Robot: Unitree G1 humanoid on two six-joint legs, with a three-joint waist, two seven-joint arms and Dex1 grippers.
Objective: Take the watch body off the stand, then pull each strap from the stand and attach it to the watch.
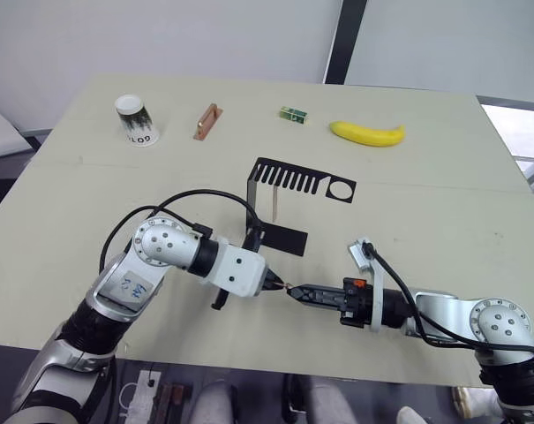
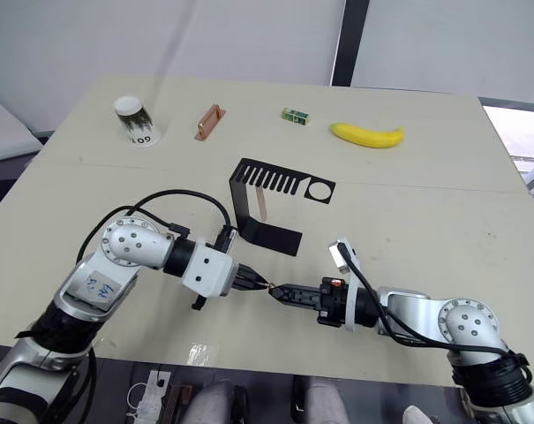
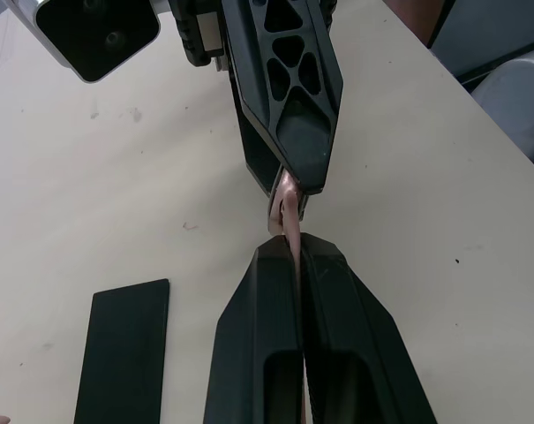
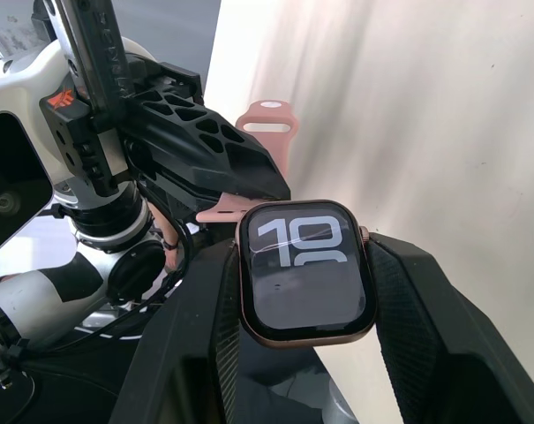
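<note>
My right gripper [image 1: 295, 291] is shut on the watch body [image 4: 306, 269], a rose-gold rounded-square case showing "10", held by its two sides. My left gripper [image 1: 271, 284] is shut on a pale pink strap [image 4: 267, 124]. The strap's end [image 3: 289, 216] meets the edge of the watch body where the two grippers come tip to tip, near the table's front. The black stand [image 1: 289, 190] sits just behind them at mid-table. A second pink strap [image 2: 261, 205] hangs from its slotted top plate.
Along the back of the table [image 1: 443, 203] stand a white cup [image 1: 136, 119], a copper-brown block [image 1: 206, 121], a small green-yellow box [image 1: 292, 113] and a banana [image 1: 367, 133]. The stand's flat foot [image 3: 121, 353] lies close to my left gripper.
</note>
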